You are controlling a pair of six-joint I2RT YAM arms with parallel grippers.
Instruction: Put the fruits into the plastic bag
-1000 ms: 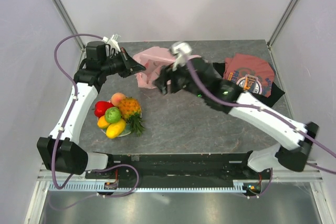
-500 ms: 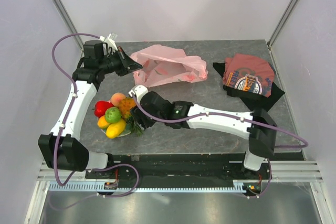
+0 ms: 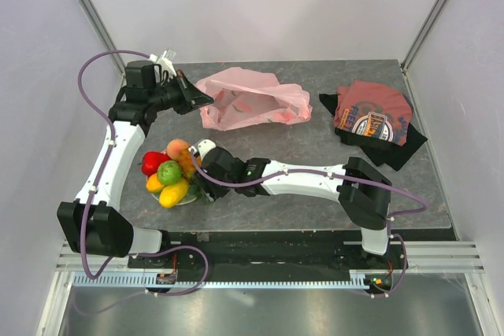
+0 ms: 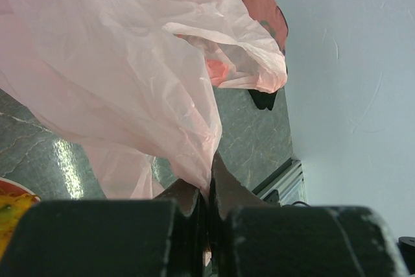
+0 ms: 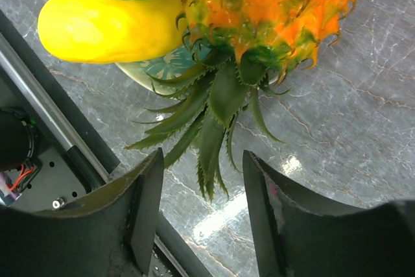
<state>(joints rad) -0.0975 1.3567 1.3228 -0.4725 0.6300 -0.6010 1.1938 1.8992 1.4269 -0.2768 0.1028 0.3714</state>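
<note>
- So, the left gripper point(image 4: 209, 202) is clenched on a fold of the pale-pink plastic bag point(image 4: 117, 63); the film runs right down between its fingers, so that's a proper pinch
- From above, that gripper point(image 3: 203, 100) sits at the upper left of the table point(image 3: 307, 147) with the bag point(image 3: 252, 100) spread out to its right; my guess is it's holding the edge up so the mouth stays open for loading
- The right gripper point(image 5: 202, 180) is released, jaws wide apart with the green leaves of the orange pineapple point(image 5: 259, 4) pointing into the gap; nothing touching yet as far as I can see; looks like it's lining up to grab this one first
- The other fruits are piled on the floral plate point(image 5: 162, 69) at lower left of the top view: peach point(image 3: 177, 147), red pepper point(image 3: 153, 163), green round one point(image 3: 168, 171), yellow mango point(image 3: 173, 193); the mango leans against the pineapple
- A reddish patch shows through the bag; print or contents, can't tell
- The dark-red T-shirt point(image 3: 374, 120) lies at the far right, well apart from everything
</note>
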